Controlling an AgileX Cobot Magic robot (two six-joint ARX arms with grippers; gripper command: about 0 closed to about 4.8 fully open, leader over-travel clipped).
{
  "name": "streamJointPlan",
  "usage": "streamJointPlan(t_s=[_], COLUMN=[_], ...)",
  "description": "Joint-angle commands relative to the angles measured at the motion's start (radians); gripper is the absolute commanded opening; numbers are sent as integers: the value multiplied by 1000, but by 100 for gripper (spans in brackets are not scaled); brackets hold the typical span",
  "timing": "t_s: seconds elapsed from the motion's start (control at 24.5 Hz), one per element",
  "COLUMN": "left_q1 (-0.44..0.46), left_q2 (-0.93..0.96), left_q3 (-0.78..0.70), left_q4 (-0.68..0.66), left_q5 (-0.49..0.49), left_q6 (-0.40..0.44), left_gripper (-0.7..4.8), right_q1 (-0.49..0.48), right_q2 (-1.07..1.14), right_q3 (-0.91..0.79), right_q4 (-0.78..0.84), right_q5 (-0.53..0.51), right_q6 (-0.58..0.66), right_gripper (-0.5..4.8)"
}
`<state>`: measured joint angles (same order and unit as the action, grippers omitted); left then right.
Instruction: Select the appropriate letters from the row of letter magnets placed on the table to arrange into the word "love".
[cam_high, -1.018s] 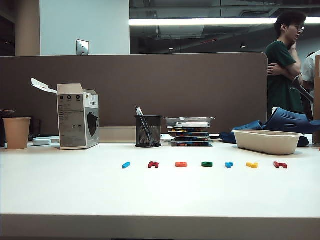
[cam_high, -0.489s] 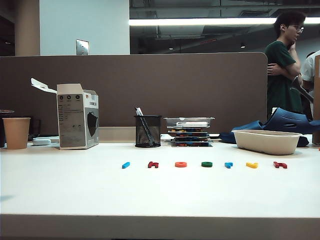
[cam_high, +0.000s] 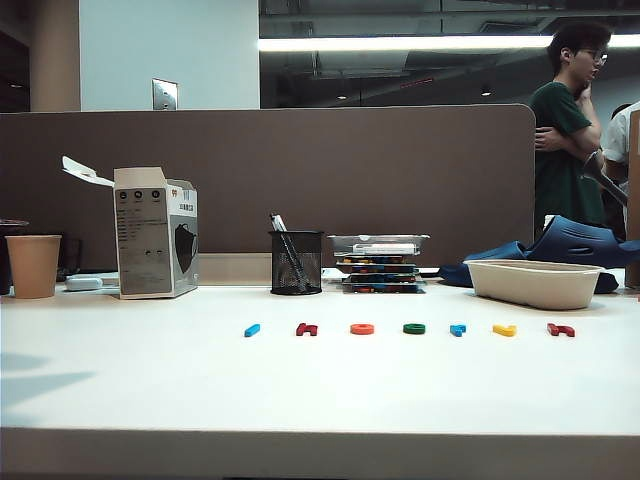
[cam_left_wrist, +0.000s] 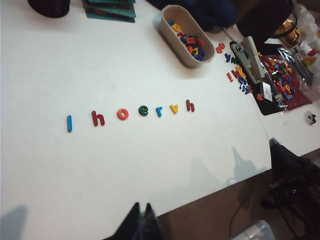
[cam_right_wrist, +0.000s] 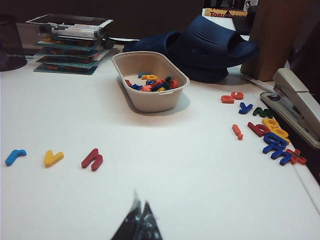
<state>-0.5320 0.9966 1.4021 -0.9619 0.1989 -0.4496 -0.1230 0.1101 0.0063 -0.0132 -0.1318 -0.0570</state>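
Observation:
The letter magnets lie in one row on the white table (cam_high: 150, 380). From left to right they are a light blue bar (cam_high: 252, 329), a dark red letter (cam_high: 306, 329), an orange ring (cam_high: 362, 328), a green rounded piece (cam_high: 414, 328), a short blue letter (cam_high: 457, 329), a yellow angular piece (cam_high: 504, 330) and a second dark red letter (cam_high: 560, 329). Neither arm shows in the exterior view. My left gripper (cam_left_wrist: 141, 206) hangs shut and empty high over the table's near edge, well short of the blue bar (cam_left_wrist: 69, 123). My right gripper (cam_right_wrist: 140, 201) is shut and empty, apart from the yellow piece (cam_right_wrist: 53, 158).
A paper cup (cam_high: 33, 265), an open box (cam_high: 155, 233), a mesh pen holder (cam_high: 296, 262) and stacked trays (cam_high: 380, 262) line the back. A beige tub (cam_right_wrist: 150, 102) holds spare letters. Loose letters (cam_right_wrist: 272, 135) and a stapler (cam_right_wrist: 297, 110) lie at the far right edge.
A shadow has spread onto the table's left side in the exterior view. The letters have not moved.

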Motion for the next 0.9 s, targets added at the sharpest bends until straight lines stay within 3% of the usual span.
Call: streamJointPlan(t_s=[0.04, 0.33, 0.53, 0.69, 0.9], left_q1=[-9, -53, -203, -260, -261], left_q2=[-3, 9, 45, 84, 93], left_q3=[3, 3, 3, 3, 3], left_q4=[22, 43, 84, 96, 128], left_q5=[6, 5, -140, -185, -204], left_q6=[-14, -40, -83, -112, -108], left_gripper=[-5, -5, -5, -5, -5], right_q1=[0, -1, -1, -1, -1], right_q2=[1, 1, 1, 1, 1], right_q3=[3, 3, 3, 3, 3], right_q4=[18, 18, 17, 18, 18], right_q5=[0, 0, 0, 0, 0], right_q6=[5, 5, 5, 5, 5], right_gripper=[-1, 0, 0, -1, 0])
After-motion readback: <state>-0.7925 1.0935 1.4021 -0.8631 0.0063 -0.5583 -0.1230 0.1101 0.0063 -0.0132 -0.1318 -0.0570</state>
